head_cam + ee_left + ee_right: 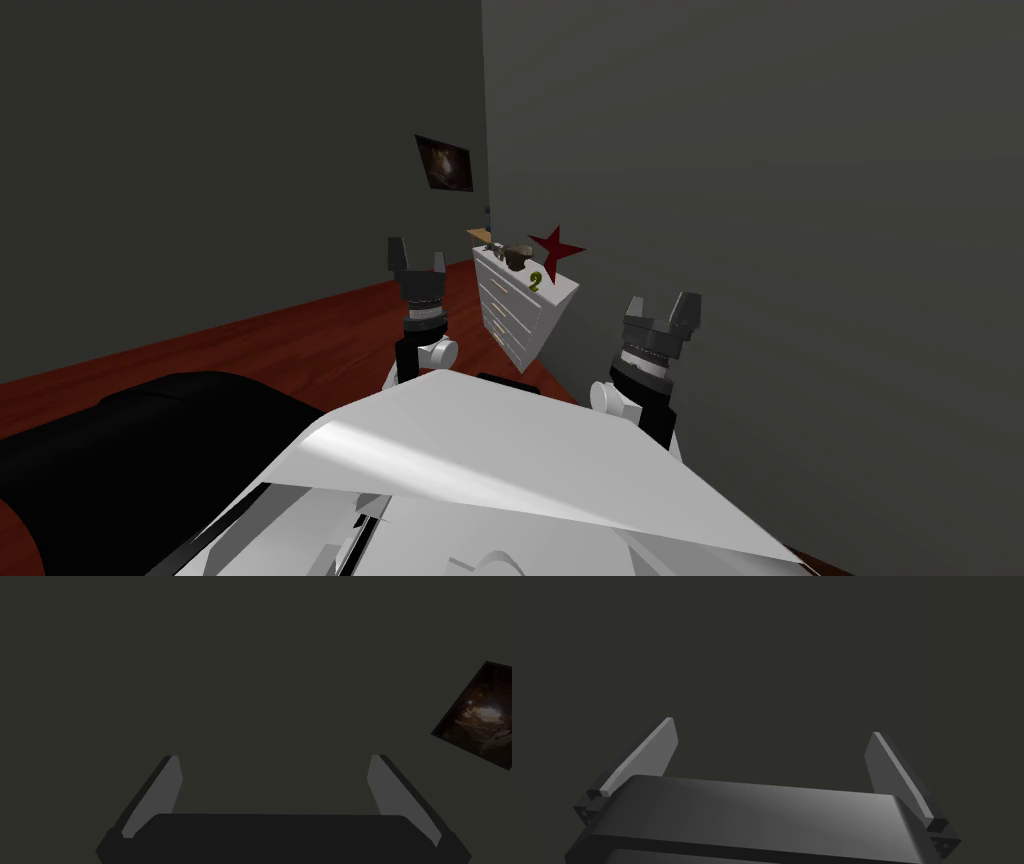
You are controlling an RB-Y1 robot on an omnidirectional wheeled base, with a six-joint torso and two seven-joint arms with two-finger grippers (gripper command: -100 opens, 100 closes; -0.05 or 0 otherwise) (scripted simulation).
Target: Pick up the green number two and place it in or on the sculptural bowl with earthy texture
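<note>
A small green number two [535, 281] lies on top of a white chest of drawers [515, 315] against the dark wall ahead. Behind it on the same top sits a brownish, rough bowl [516, 255], and a dark red star [556, 251] stands at the wall side. My left gripper [416, 256] is raised, open and empty, left of the chest and short of it. My right gripper [661, 306] is also raised, open and empty, right of the chest near the wall. Both wrist views face dark walls, with the left gripper [275, 763] and the right gripper [772, 731] empty.
A black part of my own body shows at my left against the red-brown floor [300, 340]. The grey wall [750, 200] runs close along my right. A tan object [482, 235] lies at the far end of the chest top.
</note>
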